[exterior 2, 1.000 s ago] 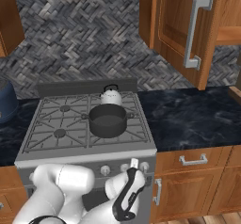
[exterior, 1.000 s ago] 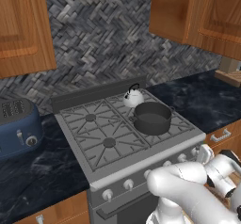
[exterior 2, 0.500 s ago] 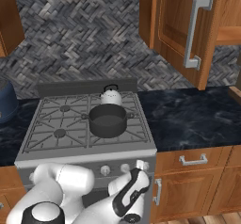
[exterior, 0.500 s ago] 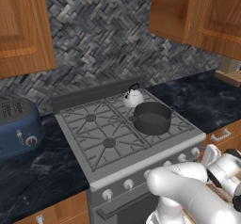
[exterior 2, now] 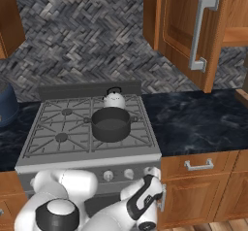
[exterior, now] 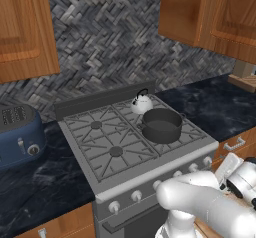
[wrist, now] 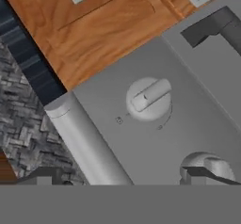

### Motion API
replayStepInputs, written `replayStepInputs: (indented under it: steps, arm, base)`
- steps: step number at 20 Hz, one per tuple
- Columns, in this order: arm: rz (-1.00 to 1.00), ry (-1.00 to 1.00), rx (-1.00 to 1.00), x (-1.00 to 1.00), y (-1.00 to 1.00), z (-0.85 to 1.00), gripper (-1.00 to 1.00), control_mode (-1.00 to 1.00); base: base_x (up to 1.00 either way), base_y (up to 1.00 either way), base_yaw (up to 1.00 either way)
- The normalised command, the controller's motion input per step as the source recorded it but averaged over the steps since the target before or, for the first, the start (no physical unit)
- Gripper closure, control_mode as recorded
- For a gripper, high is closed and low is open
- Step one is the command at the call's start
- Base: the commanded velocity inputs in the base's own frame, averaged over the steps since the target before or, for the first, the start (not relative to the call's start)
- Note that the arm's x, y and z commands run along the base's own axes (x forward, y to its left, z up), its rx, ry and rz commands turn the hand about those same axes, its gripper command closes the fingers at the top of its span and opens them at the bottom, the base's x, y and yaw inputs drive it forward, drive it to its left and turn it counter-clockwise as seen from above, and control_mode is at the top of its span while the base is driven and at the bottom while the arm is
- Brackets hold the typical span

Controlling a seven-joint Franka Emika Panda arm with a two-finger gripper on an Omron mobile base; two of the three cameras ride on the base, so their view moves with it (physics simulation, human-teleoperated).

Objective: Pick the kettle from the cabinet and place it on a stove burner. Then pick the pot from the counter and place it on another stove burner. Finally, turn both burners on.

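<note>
The kettle sits on the back burner of the stove, on the side away from the blue toaster. The pot sits right in front of it on the next burner, so both are ready to heat. The gripper hangs low at the stove's front, claw spread wide and holding nothing, facing a round knob. I think it is lining up to turn that knob
</note>
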Motion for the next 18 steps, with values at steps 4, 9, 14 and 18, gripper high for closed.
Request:
replayStepInputs:
  steps: [4, 9, 14, 18]
  arm:
    - [0.04, 0.0, 0.4, 0.0, -0.2, -0.04, -1.0, -1.0]
    - [0.06, 0.0, 0.36, 0.0, -0.02, -0.03, -1.0, -1.0]
    - [0.04, 0.0, 0.23, 0.03, 0.0, -0.02, -1.0, -1.0]
    - [0.03, 0.01, 0.21, 0.08, 0.0, 0.0, -1.0, -1.0]
  base:
    - [0.0, 0.0, 0.0]
    - [0.0, 0.0, 0.0]
    - [0.0, 0.0, 0.0]
    - [0.0, 0.0, 0.0]
